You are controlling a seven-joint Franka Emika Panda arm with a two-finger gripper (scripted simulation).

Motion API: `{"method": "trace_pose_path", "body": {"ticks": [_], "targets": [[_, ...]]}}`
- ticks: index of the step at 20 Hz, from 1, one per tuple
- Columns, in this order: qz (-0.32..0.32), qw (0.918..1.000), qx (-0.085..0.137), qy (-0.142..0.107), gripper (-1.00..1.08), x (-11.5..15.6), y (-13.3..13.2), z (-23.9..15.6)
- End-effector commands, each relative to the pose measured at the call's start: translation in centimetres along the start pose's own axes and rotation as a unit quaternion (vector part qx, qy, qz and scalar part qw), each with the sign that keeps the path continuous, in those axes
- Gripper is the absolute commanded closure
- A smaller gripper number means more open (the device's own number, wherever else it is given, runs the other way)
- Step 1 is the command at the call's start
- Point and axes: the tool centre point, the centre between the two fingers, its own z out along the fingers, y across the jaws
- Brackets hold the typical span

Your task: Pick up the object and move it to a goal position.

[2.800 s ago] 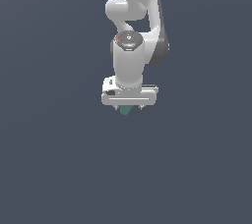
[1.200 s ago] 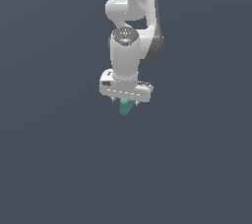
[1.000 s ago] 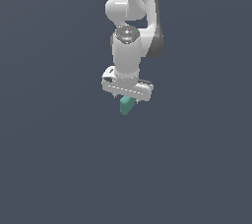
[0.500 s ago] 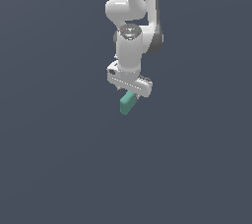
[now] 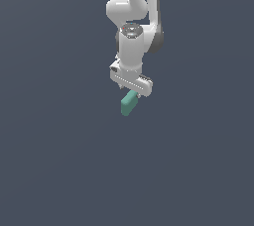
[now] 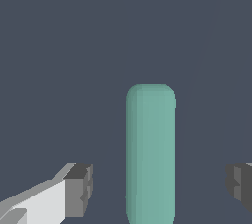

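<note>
While arm points down, gripper [image 6: 157, 188] wide open, fingers clear of block [image 5: 128, 104].

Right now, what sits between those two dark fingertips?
The teal-green block stands between the fingertips, with bare gaps either side, seen in the wrist view.

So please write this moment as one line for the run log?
phase: pre-grasp | gripper: open, fingers either side of the block, gaps visible | teal block: not gripped | goal: not visible
</note>
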Motion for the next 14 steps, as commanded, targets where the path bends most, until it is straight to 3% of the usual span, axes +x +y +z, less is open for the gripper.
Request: {"method": "trace_pose_path", "body": {"ticks": [1,14], "targets": [[0.0,1.0,0.0,0.0,-0.92,0.0,0.0,0.0],[0.002,1.0,0.0,0.0,-0.92,-0.1,0.1,4.0]]}}
